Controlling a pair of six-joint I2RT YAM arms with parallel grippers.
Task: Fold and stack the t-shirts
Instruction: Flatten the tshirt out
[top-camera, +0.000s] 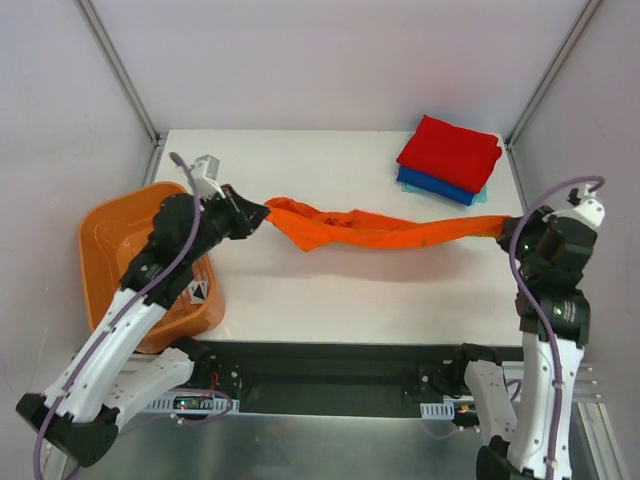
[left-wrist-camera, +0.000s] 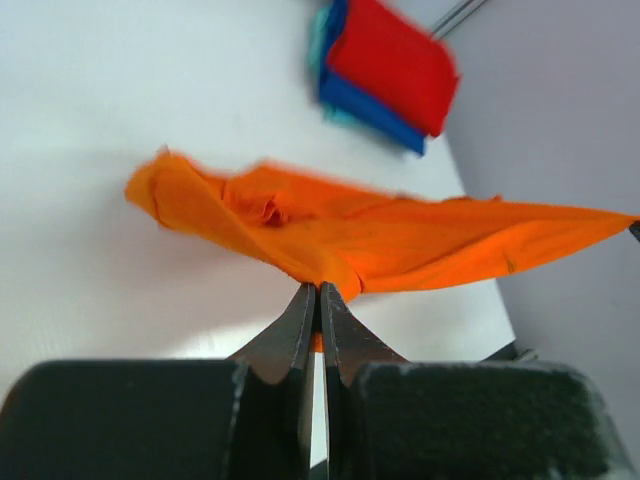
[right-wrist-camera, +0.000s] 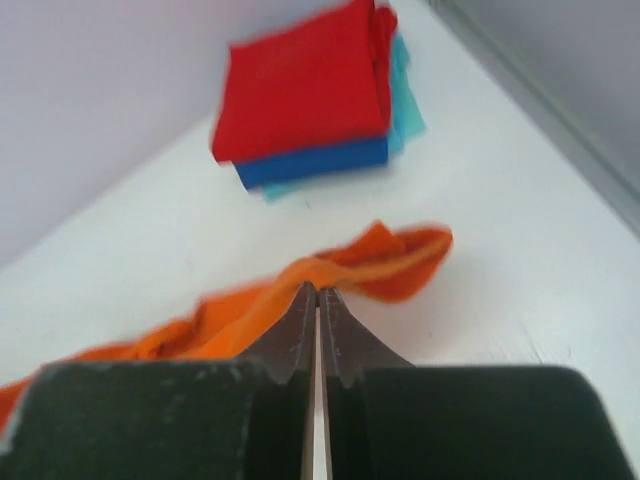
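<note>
- Your left gripper is clamped on one end of the orange shirt, your right gripper pinches the other.
- Shirt's strung between them over the table, near the folded stack.

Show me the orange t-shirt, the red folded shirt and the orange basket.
orange t-shirt (top-camera: 380, 232), top external view, middle of the cloth.
red folded shirt (top-camera: 450, 152), top external view, centre of top face.
orange basket (top-camera: 98, 238), top external view, its left wall.
</note>
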